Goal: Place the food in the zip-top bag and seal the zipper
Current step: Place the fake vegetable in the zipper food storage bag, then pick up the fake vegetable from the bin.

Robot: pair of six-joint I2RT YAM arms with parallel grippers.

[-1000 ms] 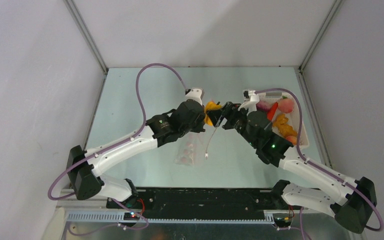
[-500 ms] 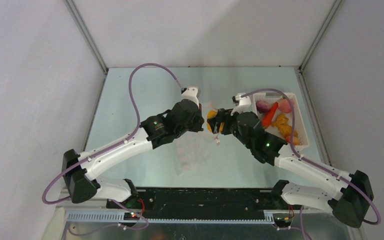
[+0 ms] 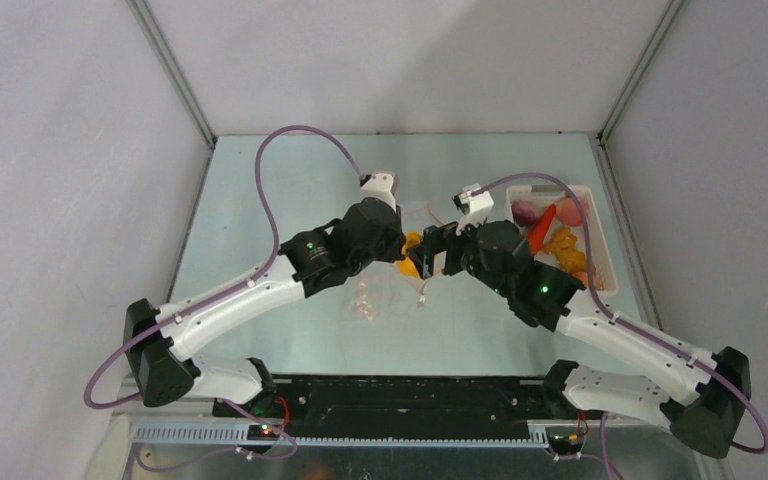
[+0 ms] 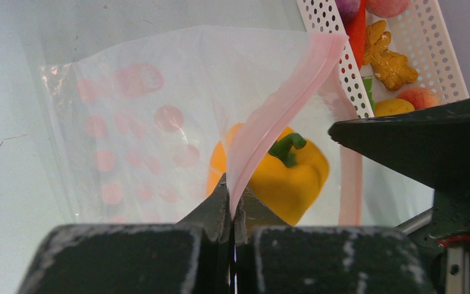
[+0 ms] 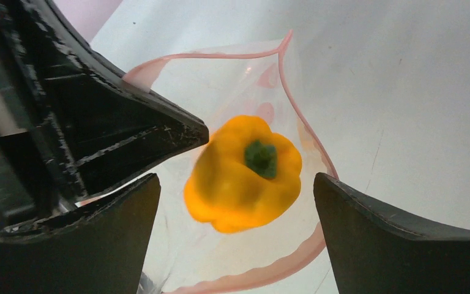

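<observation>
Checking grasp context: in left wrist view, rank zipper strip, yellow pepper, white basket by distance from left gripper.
1. zipper strip, pinched in the left gripper
2. yellow pepper, just beyond the strip
3. white basket, far upper right

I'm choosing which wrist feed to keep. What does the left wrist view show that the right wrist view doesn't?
Left wrist only: the white basket holding more food. Right wrist only: both jaws of the right gripper, spread wide either side of the yellow pepper, and the bag with its mouth an open loop. Both: the left gripper on the pink zipper, and that pepper inside the bag's mouth.
</observation>
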